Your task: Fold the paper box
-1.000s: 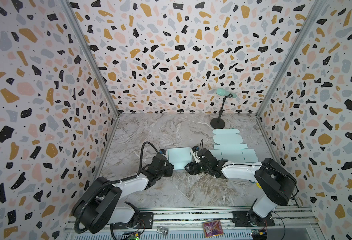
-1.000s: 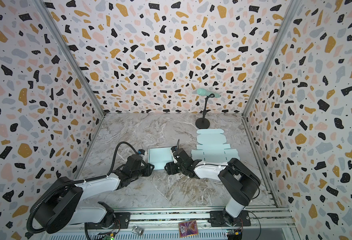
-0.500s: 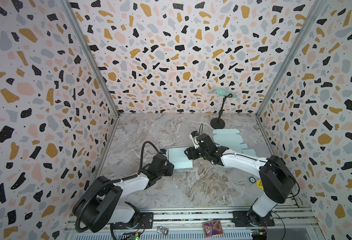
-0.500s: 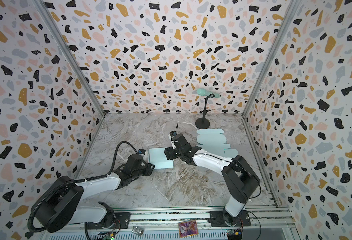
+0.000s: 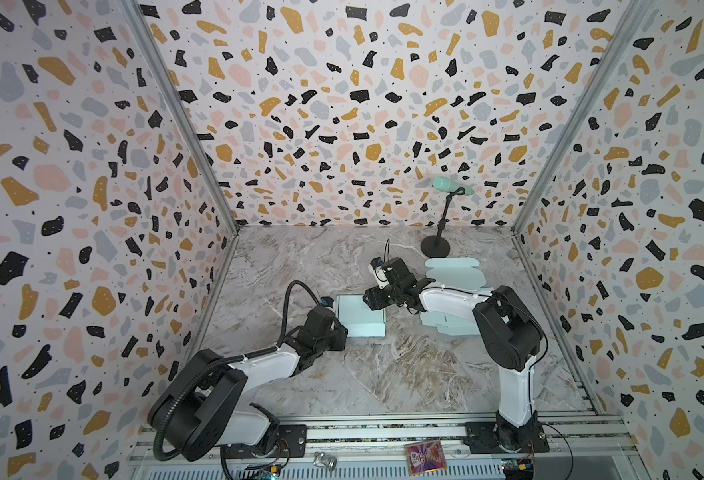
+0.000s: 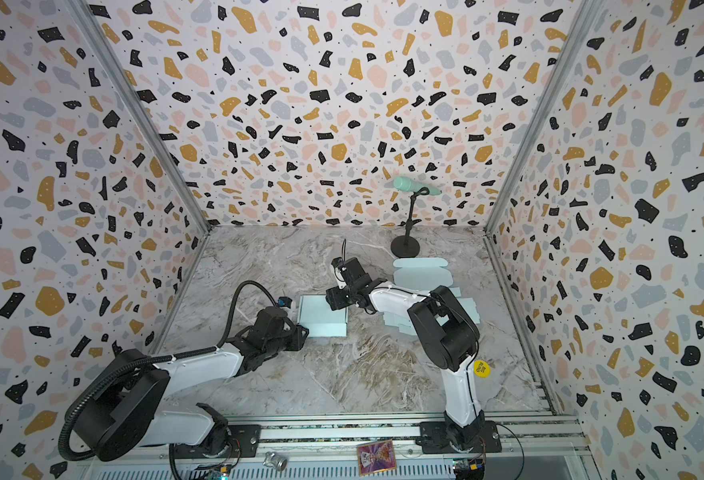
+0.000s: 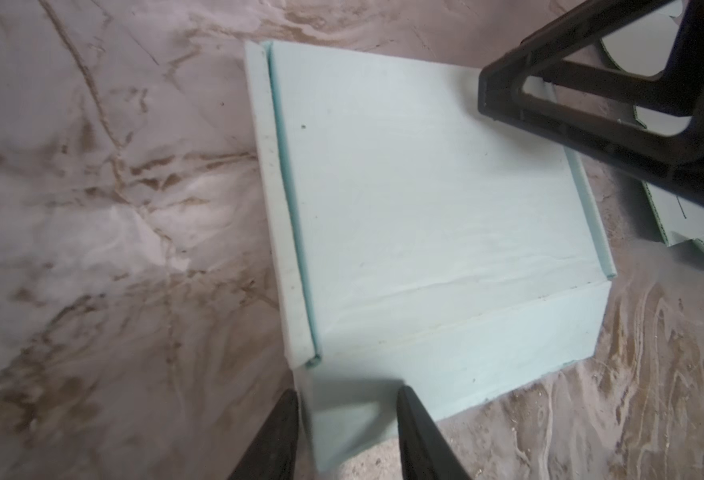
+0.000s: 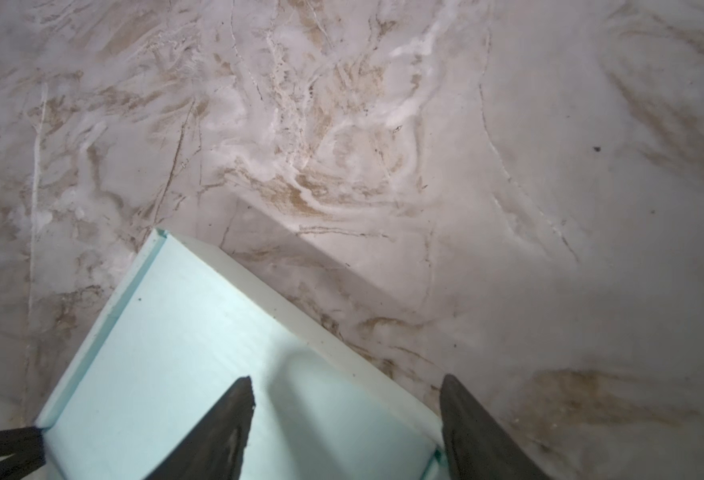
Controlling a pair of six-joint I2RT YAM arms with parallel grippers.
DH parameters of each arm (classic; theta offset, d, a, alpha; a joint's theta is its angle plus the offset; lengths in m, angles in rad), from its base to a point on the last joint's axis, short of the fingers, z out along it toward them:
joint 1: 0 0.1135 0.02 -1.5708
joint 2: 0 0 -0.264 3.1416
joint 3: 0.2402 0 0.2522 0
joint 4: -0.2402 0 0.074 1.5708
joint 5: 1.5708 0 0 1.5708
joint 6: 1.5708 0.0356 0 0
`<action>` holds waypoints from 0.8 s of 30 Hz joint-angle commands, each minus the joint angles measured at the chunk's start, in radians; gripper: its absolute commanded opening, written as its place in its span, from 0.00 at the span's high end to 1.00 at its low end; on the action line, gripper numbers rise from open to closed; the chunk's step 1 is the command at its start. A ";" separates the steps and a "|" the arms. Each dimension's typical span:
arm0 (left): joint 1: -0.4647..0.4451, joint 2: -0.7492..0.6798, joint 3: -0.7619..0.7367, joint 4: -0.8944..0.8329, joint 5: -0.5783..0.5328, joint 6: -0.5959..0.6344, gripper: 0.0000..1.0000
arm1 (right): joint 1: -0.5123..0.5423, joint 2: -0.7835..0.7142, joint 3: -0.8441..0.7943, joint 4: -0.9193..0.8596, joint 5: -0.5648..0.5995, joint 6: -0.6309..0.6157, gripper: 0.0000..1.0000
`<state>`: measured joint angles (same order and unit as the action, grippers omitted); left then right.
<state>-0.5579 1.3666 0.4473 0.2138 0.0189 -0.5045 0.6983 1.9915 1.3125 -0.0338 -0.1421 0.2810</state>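
The paper box (image 5: 358, 322) is shown on the counter (image 5: 404, 374), lying between the 2 pincers. Within the last second the right pincer (image 5: 371, 300) has been carried from the box's side wall up and across to its far corner. The left pincer (image 5: 343, 332) and the box have been left where they were.

The right pincer is released. Its fingers (image 8: 225, 424) are spread wide, 1 above the lid and 1 just past the box's edge, and nothing is grasped. The left pincer is partly clenched astride the near corner of the box, which fills the gap between its fingers (image 7: 414, 436); a steadying grasp is judged to be in force.

The lid is seen lying flat between the raised side walls, so the fold is judged nearly complete. Only a tucking-in of the flap at the lid's near edge is thought to be outstanding.

Open counter is found ahead of the right pincer and to the outer side of the left pincer. Behind the right pincer a stack of flat blanks (image 5: 454, 270) lies near, partly under the arm, and a stand (image 5: 435, 248) is placed beyond it. The enclosure walls (image 5: 92, 208) are well apart from both pincers.
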 commanded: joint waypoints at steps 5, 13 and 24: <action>-0.004 0.020 0.031 -0.003 -0.037 0.031 0.59 | 0.001 0.014 0.004 -0.046 -0.011 -0.030 0.29; -0.004 0.066 0.058 0.025 -0.070 0.041 0.56 | 0.006 0.029 -0.010 -0.058 -0.055 -0.045 0.32; -0.004 0.120 0.082 0.030 -0.131 0.033 0.43 | 0.024 0.063 -0.005 -0.096 -0.116 -0.087 0.35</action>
<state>-0.5617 1.4612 0.5056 0.2184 -0.0566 -0.4812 0.6941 2.0075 1.3140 -0.0299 -0.1532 0.2028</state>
